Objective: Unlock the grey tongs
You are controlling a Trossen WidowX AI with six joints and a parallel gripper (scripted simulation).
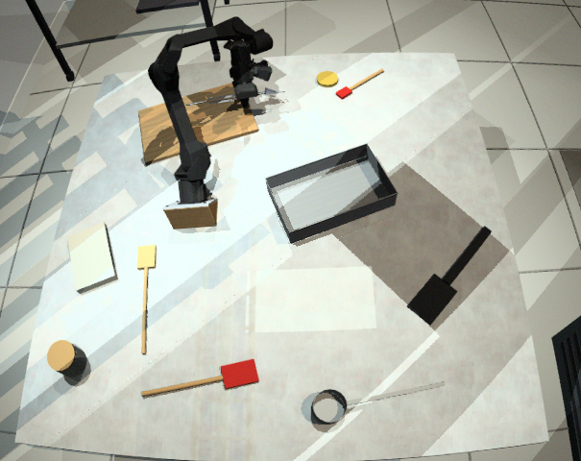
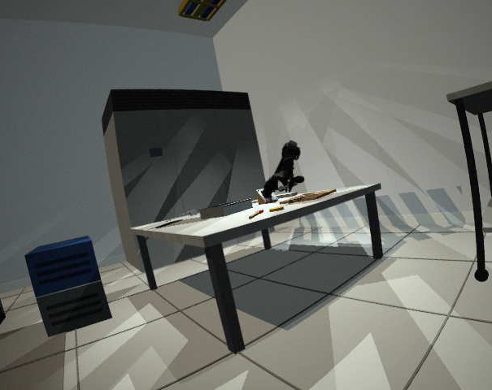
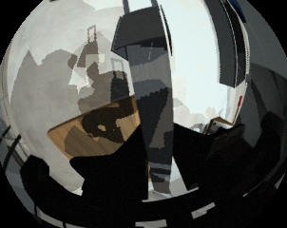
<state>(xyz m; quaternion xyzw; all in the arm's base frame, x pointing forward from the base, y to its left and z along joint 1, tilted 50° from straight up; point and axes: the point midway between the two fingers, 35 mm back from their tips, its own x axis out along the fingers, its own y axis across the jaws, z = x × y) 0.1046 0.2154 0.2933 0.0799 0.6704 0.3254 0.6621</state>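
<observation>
The end effector [image 1: 244,96] grips the grey tongs [image 1: 213,102] [image 3: 153,104], held above the wooden board [image 1: 221,124] [image 2: 306,196] [image 3: 93,130]; apart from that board, the roasting tin [image 1: 281,210] stands on the table [image 1: 205,298] [image 2: 220,230].

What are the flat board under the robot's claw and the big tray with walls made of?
The board looks like wood, because it is brown with darker grain stripes. The tray might be metal: its walls are dark and plain, its bottom pale grey. Its finish looks dull, but painted plastic could look similar.
</observation>
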